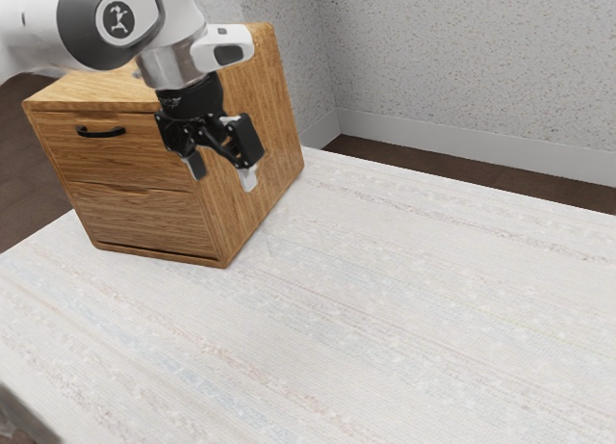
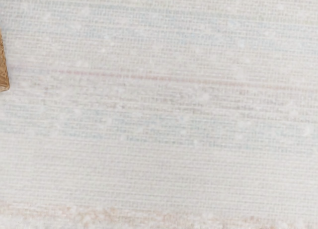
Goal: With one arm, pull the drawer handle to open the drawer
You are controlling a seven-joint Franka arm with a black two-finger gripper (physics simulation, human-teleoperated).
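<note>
A wooden cabinet stands at the back left of the table, with two drawer fronts facing the exterior view's lower left. The upper drawer carries a small black handle and sits flush with the cabinet. My gripper hangs in front of the cabinet's front corner, to the right of the handle and a little lower. Its fingers stand apart with nothing between them. In the wrist view a sliver of the cabinet's corner shows against the whitish tabletop.
The pale woven-textured table stretches wide to the exterior view's right and front. Behind it a grey wall with a white baseboard meets a dark floor.
</note>
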